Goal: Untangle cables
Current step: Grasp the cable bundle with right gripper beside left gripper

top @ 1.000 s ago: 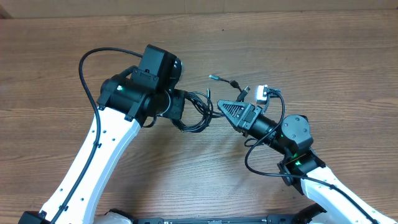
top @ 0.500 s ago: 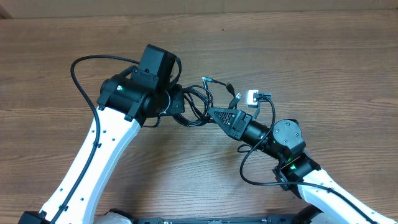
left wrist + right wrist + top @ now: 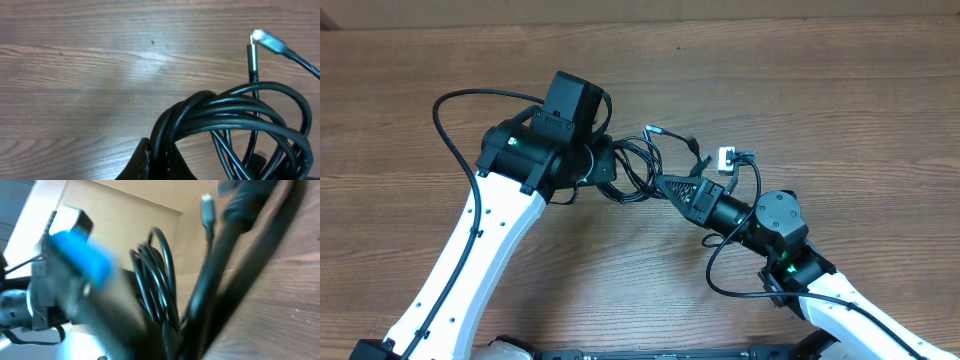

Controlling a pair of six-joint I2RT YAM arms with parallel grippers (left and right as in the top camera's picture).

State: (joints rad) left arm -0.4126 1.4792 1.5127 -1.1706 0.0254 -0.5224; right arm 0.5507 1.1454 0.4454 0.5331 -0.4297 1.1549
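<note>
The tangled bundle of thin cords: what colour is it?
The thin cords are black, clearest in the left wrist view.

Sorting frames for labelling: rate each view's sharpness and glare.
Overhead: sharp, evenly lit, cables readable. Left wrist: crisp, a pale sheen on the table. Right wrist: heavily smeared by blur, cables barely traceable.

Both arms share a build: long, rounded white links joined by black cylindrical housings. The left arm (image 3: 470, 260) has a row of small dark dots along its white link, a boxy black block (image 3: 570, 100) at the wrist and a green light (image 3: 513, 143) on one housing. A thick black wire (image 3: 445, 110) loops off it. The right arm (image 3: 840, 310) shows a second green light (image 3: 787, 268) and a looping wire (image 3: 715, 265); its pincer (image 3: 668, 182) is black and tapered, with a ribbed triangular web
</note>
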